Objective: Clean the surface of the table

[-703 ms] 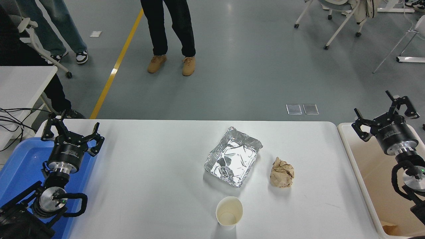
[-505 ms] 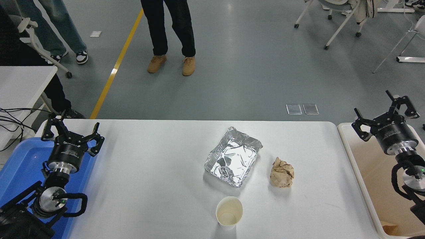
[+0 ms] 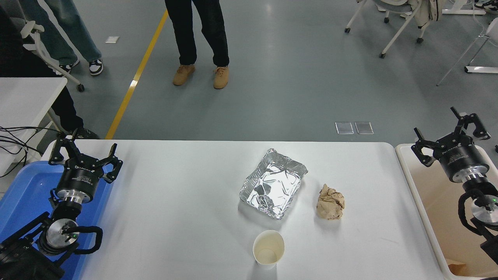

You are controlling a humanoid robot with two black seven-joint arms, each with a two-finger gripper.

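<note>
The white table surface (image 3: 175, 202) bears a crumpled foil tray (image 3: 273, 182) near its middle, a ball of crumpled brown paper (image 3: 330, 202) to the tray's right, and an upright empty paper cup (image 3: 268, 249) near the front edge. My right gripper (image 3: 447, 136) is open and empty, held over the cream bin at the right edge, well right of the paper ball. My left gripper (image 3: 83, 152) is open and empty, parked over the blue bin at the lower left.
A blue bin (image 3: 27, 194) stands off the table's left end and a cream bin (image 3: 432, 210) off its right end, with brown scrap in its near corner. A smaller white table (image 3: 23, 97) with cables is at far left. People's legs (image 3: 200, 39) stand beyond the far side.
Nothing has moved.
</note>
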